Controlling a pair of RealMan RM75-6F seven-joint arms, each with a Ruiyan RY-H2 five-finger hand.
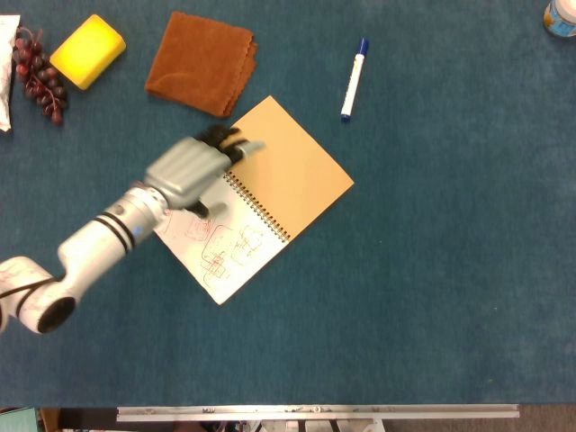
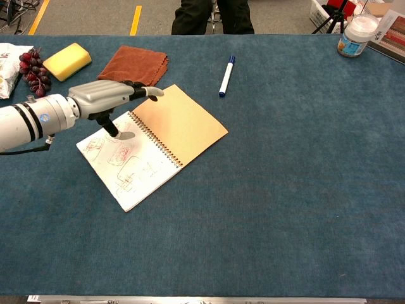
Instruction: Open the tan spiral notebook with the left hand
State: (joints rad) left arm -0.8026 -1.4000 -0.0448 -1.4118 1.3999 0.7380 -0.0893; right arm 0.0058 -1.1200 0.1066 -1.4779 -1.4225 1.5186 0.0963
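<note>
The tan spiral notebook lies open in the middle of the blue table. Its tan cover (image 1: 292, 175) (image 2: 183, 123) is folded out to the right, and a white page (image 1: 225, 252) (image 2: 130, 171) with red sketches faces up on the left. My left hand (image 1: 191, 171) (image 2: 104, 95) hovers over the notebook's far left corner, fingers stretched toward the cover and thumb pointing down at the page. It holds nothing. My right hand shows in neither view.
A brown cloth (image 1: 202, 61) (image 2: 134, 66) lies just behind the notebook. A blue-capped marker (image 1: 354, 79) (image 2: 226, 76) lies to the back right. A yellow sponge (image 1: 86, 50) (image 2: 66, 61) and grapes (image 1: 40, 76) (image 2: 33, 73) sit at the far left, a white jar (image 1: 560, 16) (image 2: 355, 35) at the far right corner.
</note>
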